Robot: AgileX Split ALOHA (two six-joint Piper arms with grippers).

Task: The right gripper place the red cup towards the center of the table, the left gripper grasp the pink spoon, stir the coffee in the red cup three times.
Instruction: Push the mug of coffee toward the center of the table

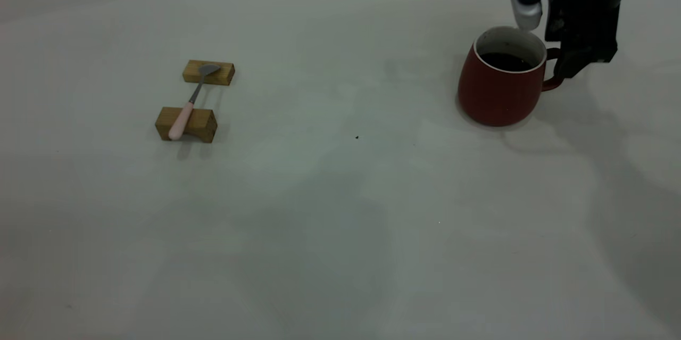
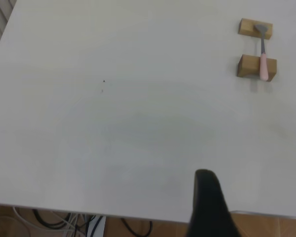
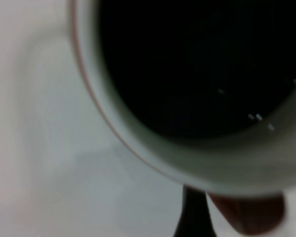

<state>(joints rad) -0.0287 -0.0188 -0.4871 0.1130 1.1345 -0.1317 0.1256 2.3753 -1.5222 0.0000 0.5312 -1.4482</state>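
The red cup (image 1: 497, 92) stands on the table (image 1: 340, 212) at the far right, holding dark coffee (image 1: 505, 60). My right gripper (image 1: 566, 66) is down at the cup's handle (image 1: 553, 82), open. In the right wrist view one finger (image 3: 192, 217) sits beside the handle (image 3: 246, 215) with a sliver of table between them, under the cup's white rim (image 3: 138, 143). The pink spoon (image 1: 189, 103) lies at the left across two wooden blocks. My left gripper (image 2: 237, 217) hangs over the table's near edge, far from the spoon (image 2: 262, 54), open and holding nothing; only one finger (image 2: 207, 207) shows.
The spoon's bowl rests on the far block (image 1: 221, 74) and its handle on the near block (image 1: 202, 126). A small dark speck (image 1: 356, 137) marks the table's middle. Cables (image 2: 64, 222) hang below the table edge in the left wrist view.
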